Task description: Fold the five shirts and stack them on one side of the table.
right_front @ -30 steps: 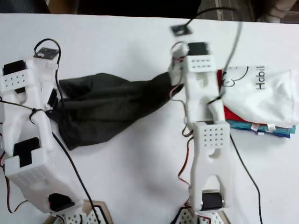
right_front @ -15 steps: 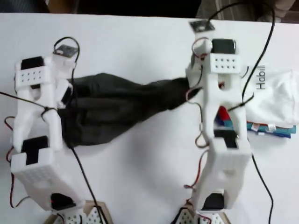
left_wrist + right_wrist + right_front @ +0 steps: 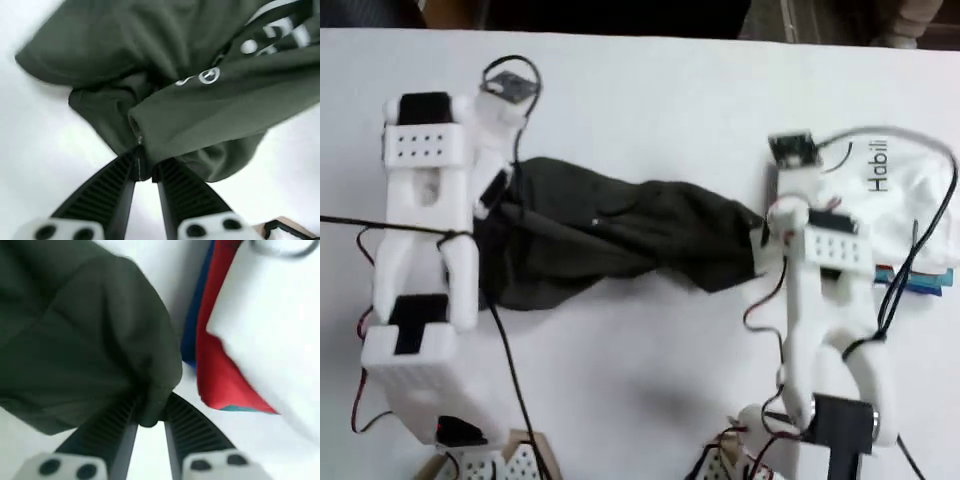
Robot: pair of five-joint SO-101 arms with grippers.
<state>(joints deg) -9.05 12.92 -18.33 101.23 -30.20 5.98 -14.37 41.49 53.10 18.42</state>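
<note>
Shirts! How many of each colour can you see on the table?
Dark green shirt: 1
White shirt: 1
Red shirt: 1
Blue shirt: 1
Teal shirt: 1
Total: 5

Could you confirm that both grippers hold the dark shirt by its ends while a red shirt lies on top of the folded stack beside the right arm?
Not quite: the white shirt tops the stack, the red shirt beneath it, as the right wrist view shows. The left gripper and right gripper do hold the dark shirt by its ends.
</note>
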